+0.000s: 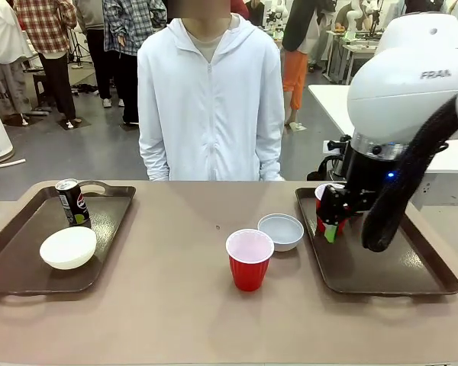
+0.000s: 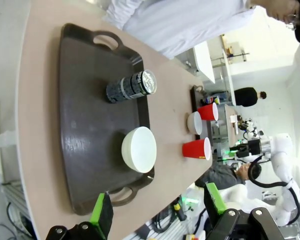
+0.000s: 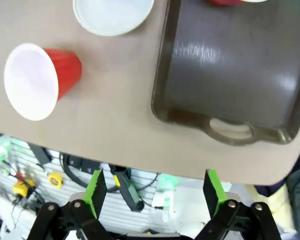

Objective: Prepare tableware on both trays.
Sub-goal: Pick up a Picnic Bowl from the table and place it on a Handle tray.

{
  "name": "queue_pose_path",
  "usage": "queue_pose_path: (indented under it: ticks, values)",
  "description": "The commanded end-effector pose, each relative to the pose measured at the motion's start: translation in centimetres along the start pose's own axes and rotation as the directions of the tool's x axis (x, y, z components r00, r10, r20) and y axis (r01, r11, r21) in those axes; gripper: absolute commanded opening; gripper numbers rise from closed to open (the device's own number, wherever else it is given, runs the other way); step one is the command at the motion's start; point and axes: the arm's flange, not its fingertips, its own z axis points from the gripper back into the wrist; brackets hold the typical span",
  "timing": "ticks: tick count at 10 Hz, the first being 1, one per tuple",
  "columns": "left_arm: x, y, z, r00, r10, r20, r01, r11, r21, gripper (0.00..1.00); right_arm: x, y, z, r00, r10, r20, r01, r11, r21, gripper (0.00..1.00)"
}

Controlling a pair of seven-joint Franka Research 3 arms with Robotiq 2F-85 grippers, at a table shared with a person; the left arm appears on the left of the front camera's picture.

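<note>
**A:** Where is the tableware?

**B:** A dark can [image 1: 73,203] and a cream-white bowl [image 1: 68,247] are on the left tray [image 1: 19,232]. A red cup [image 1: 249,259] and a pale grey bowl [image 1: 281,231] sit on the table [image 1: 175,305] between the trays. A second red cup [image 1: 320,224] stands on the right tray [image 1: 382,267].

**A:** And the grippers?

**B:** Both are spread wide and hold nothing. The right gripper [image 3: 153,181] hangs over the right tray. The left gripper [image 2: 157,197] faces the left tray.

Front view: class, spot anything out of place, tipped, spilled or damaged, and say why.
One red cup and the pale bowl stand on the table between left tray and right tray, on neither. Nothing is tipped, spilled or damaged.
</note>
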Motion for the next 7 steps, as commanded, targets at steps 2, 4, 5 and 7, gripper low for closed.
queue_pose_path:
  ticks: [2, 4, 5, 7]
  values:
    - [0.0, 0.0, 0.3, 1.000, -0.017, 0.012, 0.018, 1.000, -0.018, 0.96, 3.1, 2.0, -2.0, 1.000, -0.028, 0.009, 0.028, 0.999, 0.021, 1.00]
    - [0.0, 0.0, 0.3, 1.000, -0.017, 0.012, 0.018, 1.000, -0.018, 0.96, 1.3, 0.5, -0.9, 1.000, -0.010, 0.009, 0.010, 1.000, 0.003, 1.00]
    - [0.0, 0.0, 0.3, 1.000, -0.017, 0.012, 0.018, 1.000, -0.018, 0.96, 1.3, 0.5, -0.9, 1.000, -0.010, 0.009, 0.010, 1.000, 0.003, 1.00]
    - [0.0, 0.0, 0.3, 1.000, -0.017, 0.012, 0.018, 1.000, -0.018, 0.96, 1.3, 0.5, -0.9, 1.000, -0.010, 0.009, 0.010, 1.000, 0.003, 1.00]
